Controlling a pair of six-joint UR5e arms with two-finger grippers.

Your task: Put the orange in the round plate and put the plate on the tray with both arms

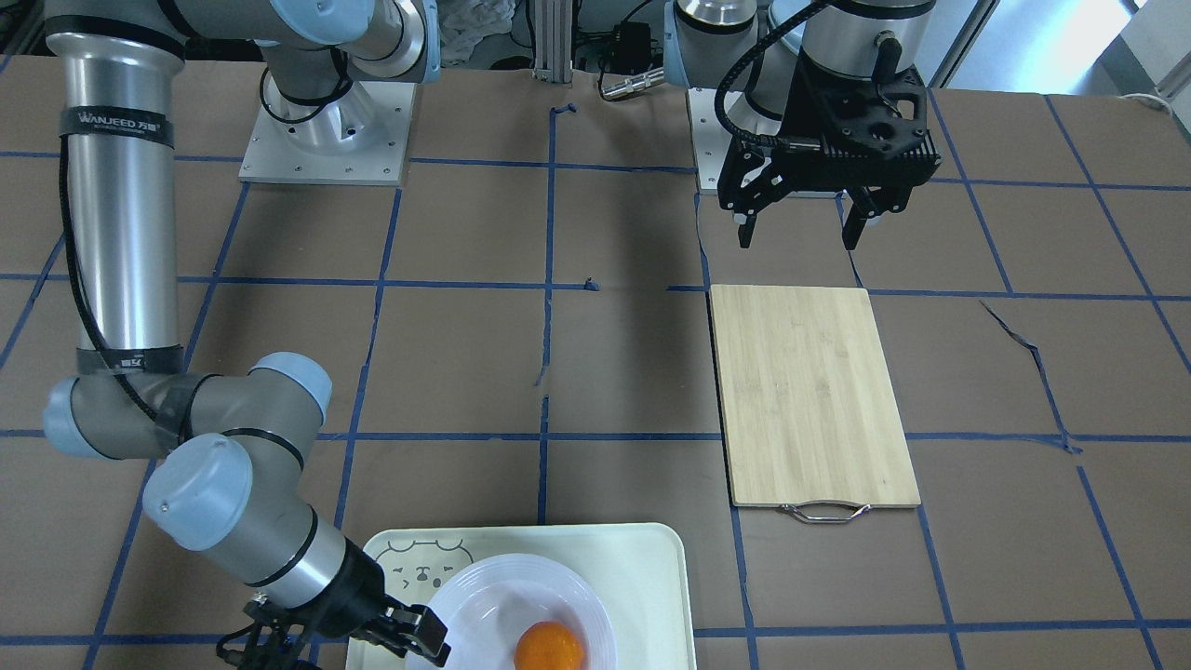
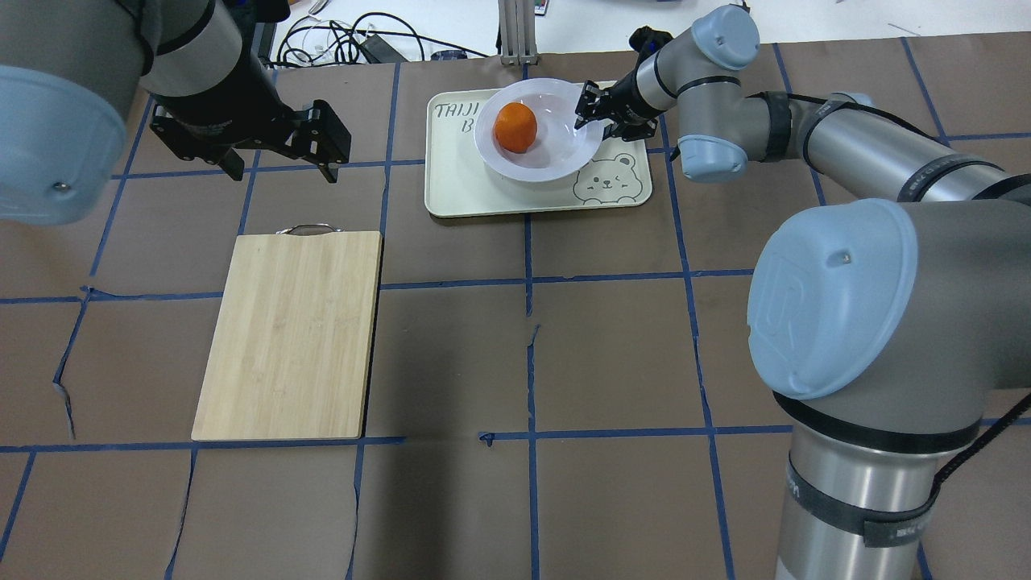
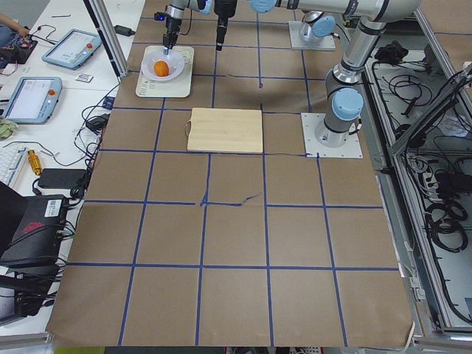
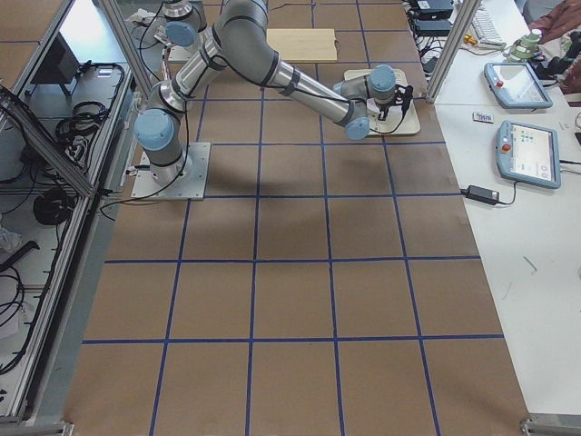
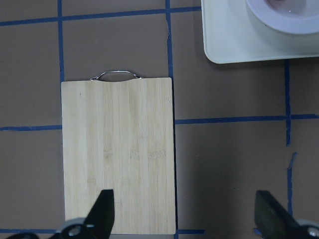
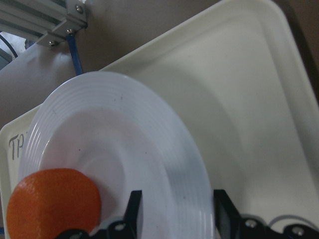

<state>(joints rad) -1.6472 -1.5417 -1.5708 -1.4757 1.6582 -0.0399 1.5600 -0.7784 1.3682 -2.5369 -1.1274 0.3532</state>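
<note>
The orange [image 2: 515, 126] lies in the white round plate [image 2: 548, 157], left of its centre. The plate is over the far part of the cream tray [image 2: 459, 193]. My right gripper [image 2: 586, 109] is opening around the plate's right rim, one finger on each side of it. The right wrist view shows the rim within the gap of that gripper [image 6: 179, 214], with the orange [image 6: 52, 201] at the lower left and a shadow on the tray [image 6: 239, 99] below the plate. My left gripper [image 2: 282, 165] hangs open and empty above the cutting board.
A bamboo cutting board [image 2: 290, 334] with a metal handle lies left of the tray, and the left wrist view looks down on it [image 5: 119, 154]. Cables and an aluminium post [image 2: 515, 32] stand behind the tray. Blue tape lines cross the brown table cover.
</note>
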